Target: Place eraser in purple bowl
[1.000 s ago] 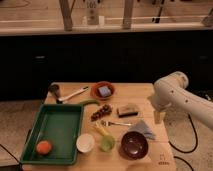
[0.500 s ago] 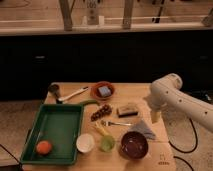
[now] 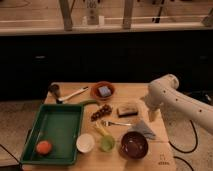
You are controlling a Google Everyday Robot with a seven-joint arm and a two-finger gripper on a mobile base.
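Note:
The eraser [image 3: 127, 109], a small tan-topped block with a dark base, lies on the wooden table [image 3: 162, 152] right of centre. The purple bowl [image 3: 134, 144] sits near the front edge, below the eraser, and looks empty. My gripper [image 3: 151, 115] hangs down from the white arm [image 3: 170, 92], which comes in from the right. It is just right of the eraser, over the table's right side, and holds nothing that I can see.
An orange-red bowl [image 3: 95, 88] holding a blue sponge [image 3: 104, 91] stands behind the eraser. A green tray [image 3: 55, 127] with an orange fruit [image 3: 44, 147] fills the left. A white cup [image 3: 85, 142], green cup [image 3: 106, 143], fork [image 3: 116, 123], grey-blue cloth [image 3: 142, 129] and brush [image 3: 67, 95] lie around.
The arm and gripper have moved down and slightly left, closer to the eraser. The objects on the table have not moved.

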